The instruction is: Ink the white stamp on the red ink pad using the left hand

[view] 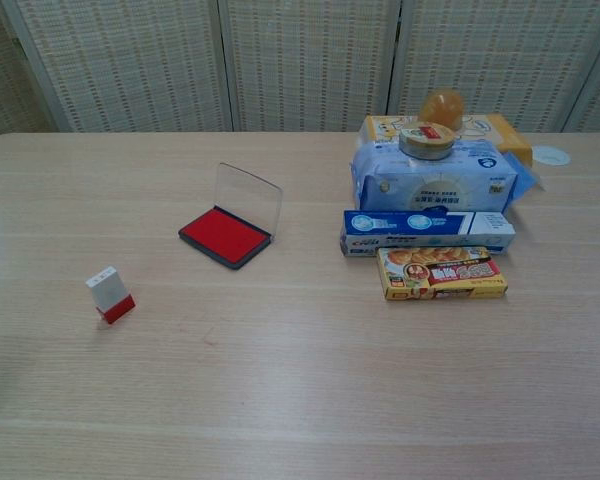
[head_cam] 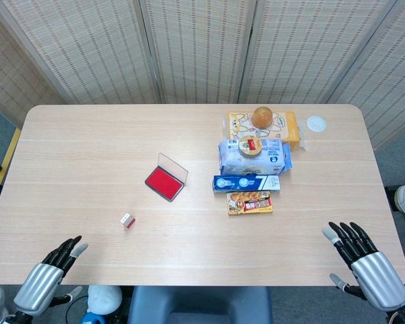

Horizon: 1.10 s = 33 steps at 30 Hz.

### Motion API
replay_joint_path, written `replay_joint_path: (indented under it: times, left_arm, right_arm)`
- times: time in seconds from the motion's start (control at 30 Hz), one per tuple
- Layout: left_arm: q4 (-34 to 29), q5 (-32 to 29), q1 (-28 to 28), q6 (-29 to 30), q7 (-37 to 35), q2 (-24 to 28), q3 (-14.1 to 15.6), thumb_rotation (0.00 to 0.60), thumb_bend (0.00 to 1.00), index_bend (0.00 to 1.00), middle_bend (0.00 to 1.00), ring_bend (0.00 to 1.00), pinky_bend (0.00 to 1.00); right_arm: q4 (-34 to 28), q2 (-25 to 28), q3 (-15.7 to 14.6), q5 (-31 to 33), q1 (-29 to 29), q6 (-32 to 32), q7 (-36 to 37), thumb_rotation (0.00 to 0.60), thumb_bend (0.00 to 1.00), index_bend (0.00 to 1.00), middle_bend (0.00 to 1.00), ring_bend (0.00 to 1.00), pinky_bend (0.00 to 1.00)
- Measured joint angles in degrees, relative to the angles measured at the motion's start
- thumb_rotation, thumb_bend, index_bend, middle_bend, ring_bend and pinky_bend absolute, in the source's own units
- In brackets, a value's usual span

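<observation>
The white stamp [head_cam: 127,220] [view: 110,294], a small white block with a red base, stands on the table left of centre. The red ink pad [head_cam: 165,181] [view: 223,236] lies open beyond it and to the right, its clear lid [view: 248,200] raised. My left hand [head_cam: 48,276] hovers at the near left edge of the table, fingers spread, holding nothing, well short of the stamp. My right hand [head_cam: 362,262] is at the near right edge, fingers apart and empty. Neither hand shows in the chest view.
A cluster of packages sits right of centre: a blue wipes pack [head_cam: 253,156] with a small tin [head_cam: 250,145] on top, a blue box [head_cam: 246,183], a snack box [head_cam: 249,202], a yellow box [head_cam: 283,124] with an orange ball [head_cam: 262,117], and a white lid [head_cam: 316,123].
</observation>
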Motion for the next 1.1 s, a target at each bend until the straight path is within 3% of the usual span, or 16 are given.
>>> replay_joint_path:
  times: [0.37,0.43,0.47,0.5,0.57,0.6,0.63,0.7,0.77,1.1]
  left_arm:
    - [-0.4,1.3,-0.9,-0.6,0.0,-0.1,0.2,0.6,0.25,0.0,0.01,0.01,0.23]
    - [-0.1,1.3,-1.8,-1.0,-1.1,0.1,-0.3,0.6,0.25,0.0,0.21,0.17,0.25]
    - [0.0,1.2,-2.7,-1.6,-1.7,0.4,-0.9,0.6,0.25,0.01,0.39,0.31,0.29]
    - [0.0,0.9,-3.5,-2.2,-2.1,0.5,-1.4,0.6,0.26,0.05,0.58,0.44,0.36]
    - [-0.1,0.2,-5.6,-4.0,-3.3,1.1,-2.8,0.6,0.25,0.16,0.85,0.63,0.53]
    - [-0.3,-0.1,-6.6,-4.8,-3.7,1.3,-3.4,0.6,0.25,0.22,0.95,0.72,0.63]
    - [-0.5,-0.3,-7.7,-5.7,-4.1,1.6,-4.0,0.6,0.25,0.25,0.98,0.77,0.67]
    - [-1.0,-0.4,-10.3,-7.9,-5.2,2.1,-5.2,0.6,0.25,0.32,1.0,0.89,0.76]
    - [-1.7,-0.6,-12.5,-10.3,-5.9,2.5,-6.1,0.6,0.25,0.36,1.0,0.93,0.79]
    - [-7.6,-8.3,-23.3,-28.2,2.1,2.9,-11.0,0.6,0.25,0.41,1.0,0.96,0.8]
  right_arm:
    - [0.3,0.0,-0.1,0.2,-0.2,0.4,0.7,0.6,0.21,0.0,0.0,0.0,0.0]
    - [0.0,0.0,0.1,0.8,0.1,-0.5,0.5,0.6,0.21,0.0,0.0,0.0,0.0]
    - [-0.2,-0.1,0.1,1.0,0.2,-1.0,0.3,0.6,0.21,0.0,0.0,0.0,0.0]
    - [-0.4,-0.1,0.2,1.2,0.5,-1.6,0.0,0.6,0.21,0.0,0.0,0.0,0.0]
    - [-0.7,-0.2,0.3,1.5,0.8,-2.4,-0.6,0.6,0.21,0.0,0.0,0.0,0.0]
    - [-0.9,-0.2,0.4,1.7,1.0,-2.7,-0.9,0.6,0.21,0.0,0.0,0.0,0.0]
    - [-0.9,-0.2,0.5,1.8,1.0,-2.8,-0.9,0.6,0.21,0.0,0.0,0.0,0.0]
    - [-1.0,-0.2,0.6,2.3,1.1,-3.0,-0.9,0.6,0.21,0.0,0.0,0.0,0.0]
    - [-1.1,-0.2,0.7,2.7,1.3,-3.4,-0.8,0.6,0.21,0.0,0.0,0.0,0.0]
    - [-1.7,0.2,1.0,4.0,2.1,-5.2,-1.0,0.6,0.22,0.0,0.0,0.0,0.0]
